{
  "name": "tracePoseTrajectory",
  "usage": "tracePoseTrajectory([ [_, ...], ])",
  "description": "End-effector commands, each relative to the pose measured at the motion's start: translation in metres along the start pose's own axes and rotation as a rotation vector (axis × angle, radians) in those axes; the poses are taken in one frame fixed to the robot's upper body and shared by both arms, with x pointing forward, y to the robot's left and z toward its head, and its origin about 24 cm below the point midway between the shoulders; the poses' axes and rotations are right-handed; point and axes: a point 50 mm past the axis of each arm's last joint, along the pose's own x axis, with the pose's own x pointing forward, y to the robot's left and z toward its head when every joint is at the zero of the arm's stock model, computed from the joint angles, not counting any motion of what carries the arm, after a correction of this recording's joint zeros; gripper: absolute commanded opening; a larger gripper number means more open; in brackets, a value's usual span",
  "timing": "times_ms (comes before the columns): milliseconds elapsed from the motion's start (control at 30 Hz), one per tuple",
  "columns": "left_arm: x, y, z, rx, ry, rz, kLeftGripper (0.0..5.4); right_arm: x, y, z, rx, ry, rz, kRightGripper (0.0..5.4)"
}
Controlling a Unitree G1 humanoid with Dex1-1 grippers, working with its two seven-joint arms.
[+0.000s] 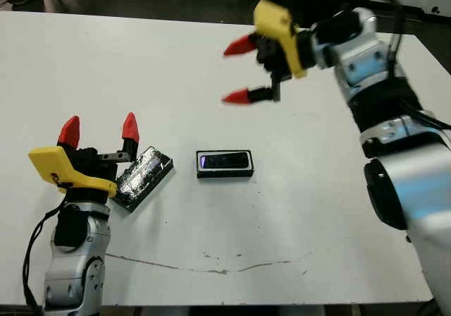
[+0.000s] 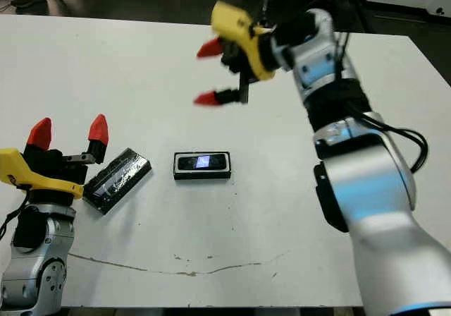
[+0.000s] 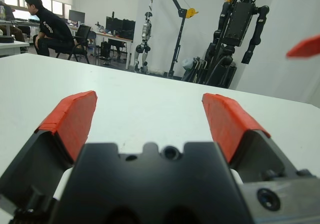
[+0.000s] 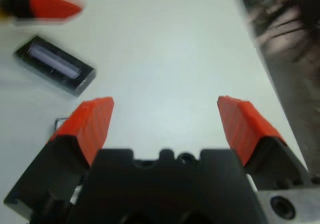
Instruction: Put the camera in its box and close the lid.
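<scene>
White table (image 1: pixel 141 55) takes up nearly everything, with a thin dark crack or scratch line (image 1: pixel 211 266) running along the near edge and a dark floor beyond the far edge. Nothing else is cluttering the top, so the path between the parts is wide open.

Biggest thing over it is the right arm, reaching in from the right with the right gripper (image 1: pixel 236 73) held up in the air above the far middle of the table, fingers spread wide and nothing between them. The left gripper (image 1: pixel 99 129) sits low at the near left, red tips pointing up, also spread wide and holding nothing.

Just beside that left gripper lies the lid (image 1: pixel 144 177), flat on the table and angled diagonally, its shiny top catching reflections (the gripper is held higher up, not touching it). A short way to its right sits the box (image 1: pixel 225 164), squared up to the table edge, with the camera (image 1: pixel 227 161) lying inside it, purple glint at its left end. Lid and box are apart, not touching.

Beyond the table, the left wrist view shows a seated person (image 3: pixel 47 29) at desks and some robot rigs (image 3: pixel 240 29) on stands.
</scene>
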Motion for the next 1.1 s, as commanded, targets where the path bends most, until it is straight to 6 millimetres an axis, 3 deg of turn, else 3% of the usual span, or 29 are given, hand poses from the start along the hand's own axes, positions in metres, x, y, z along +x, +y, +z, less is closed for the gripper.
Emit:
tracePoseTrajectory([
  [33, -0.002, 0.001, -0.004, 0.007, 0.022, 0.004, 5.40, -0.010, 0.016, -0.015, 0.030, -0.014, -0.122, 5.29],
  [300, -0.002, 0.001, -0.005, 0.007, 0.023, -0.004, 5.40, -0.020, 0.065, -0.030, -0.050, -0.124, -0.413, 4.13],
  [533, -0.002, 0.001, -0.005, 0.013, 0.021, -0.007, 5.40, -0.021, 0.095, -0.044, -0.082, -0.199, -0.531, 2.92],
  [1100, -0.003, 0.000, -0.006, 0.012, 0.024, -0.017, 5.40, -0.007, 0.128, -0.067, -0.089, -0.089, -0.601, 0.17],
])
